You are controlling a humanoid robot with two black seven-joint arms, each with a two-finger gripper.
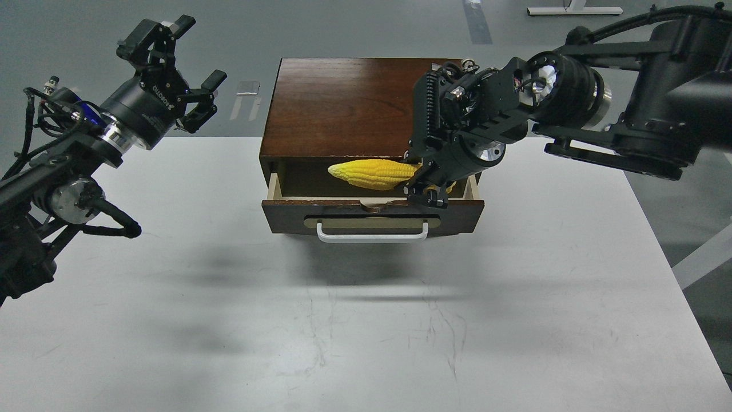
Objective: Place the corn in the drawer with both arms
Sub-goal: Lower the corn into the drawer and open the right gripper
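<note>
- The left claw (pixel 189 80) hangs in the air at about ten o'clock from the box, well apart from it, with its black fingers spread wide and nothing between them. It is hard black plastic and metal with white lettering on the barrel and a silver ring at the wrist; loose cables loop beside the arm.
- The table (pixel 171 320) is a flat pale grey slab, matt, with faint scuffs and hairline scratches toward six o'clock.
- The box (pixel 343 103) is dark brown polished wood with visible grain and a slight sheen on top.
- The drawer (pixel 372 214) stands pulled out toward six o'clock, a shallow tray with pale raw-wood sides, a dark front, a tan oval plate and a white bar handle (pixel 373 234).
- The corn (pixel 374 173) is bright yellow, bumpy with rows of kernels, tapering to a point at nine o'clock. It lies across the open drawer's cavity, its thick end at three o'clock.
- The right claw (pixel 426 186) is closed on the corn's thick end, down at the drawer's three o'clock side.
- Judging progress: opening looks done and the corn is at or just above the drawer floor. Letting go, withdrawing and probably pushing the drawer shut seem left.
</note>
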